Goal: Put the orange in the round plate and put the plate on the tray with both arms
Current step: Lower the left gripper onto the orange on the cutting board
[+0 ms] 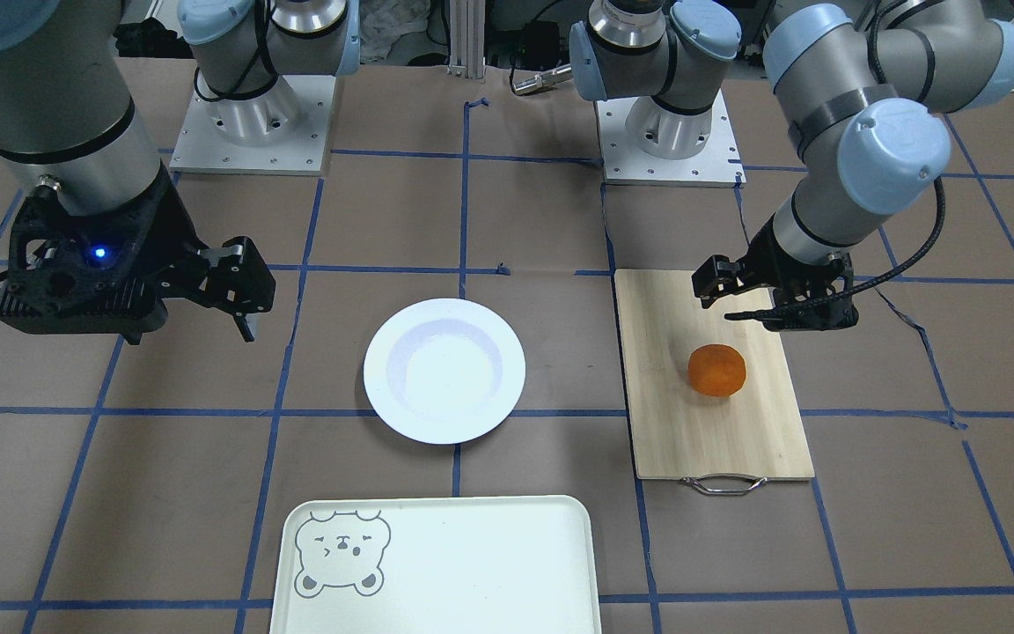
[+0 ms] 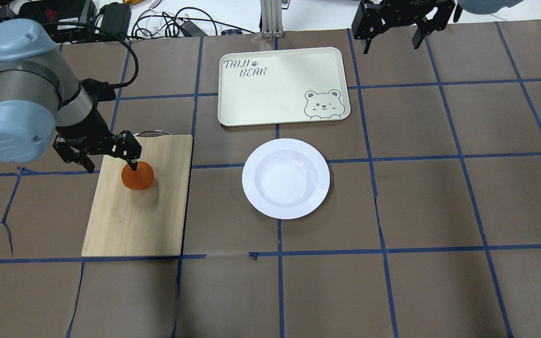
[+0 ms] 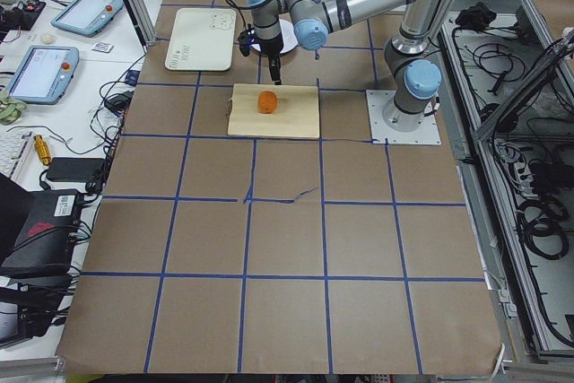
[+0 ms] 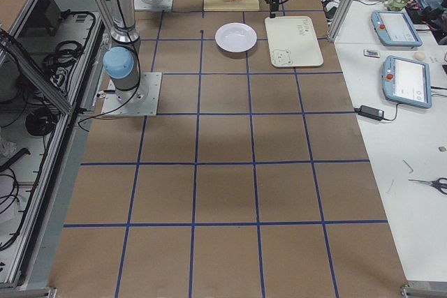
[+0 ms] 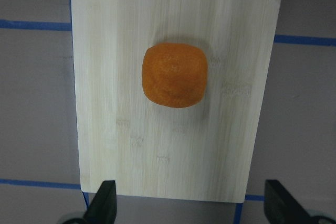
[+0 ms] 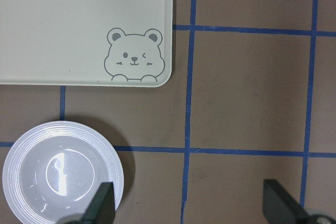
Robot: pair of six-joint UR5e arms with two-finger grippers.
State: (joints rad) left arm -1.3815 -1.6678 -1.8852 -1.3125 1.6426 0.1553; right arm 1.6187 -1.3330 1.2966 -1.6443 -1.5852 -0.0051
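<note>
The orange (image 2: 137, 175) (image 1: 716, 370) lies on a wooden cutting board (image 2: 134, 220). My left gripper (image 2: 111, 164) (image 5: 191, 205) hovers open above the board. In the left wrist view the orange (image 5: 174, 75) sits ahead of the wide-apart fingertips, not between them. The white round plate (image 2: 286, 178) (image 1: 444, 370) rests empty on the table's middle. Beyond it lies the pale tray (image 2: 275, 89) (image 1: 454, 563) with its bear face, also empty. High over the far right of the table, beside the tray, my right gripper (image 2: 391, 44) (image 6: 191, 205) hangs open and holds nothing.
The cutting board's metal handle (image 1: 723, 484) points to the table's far side. Brown paper with blue tape lines covers the table. Cables and devices lie beyond the far edge (image 2: 158, 23). Both arm bases (image 1: 252, 114) stand at the robot's side.
</note>
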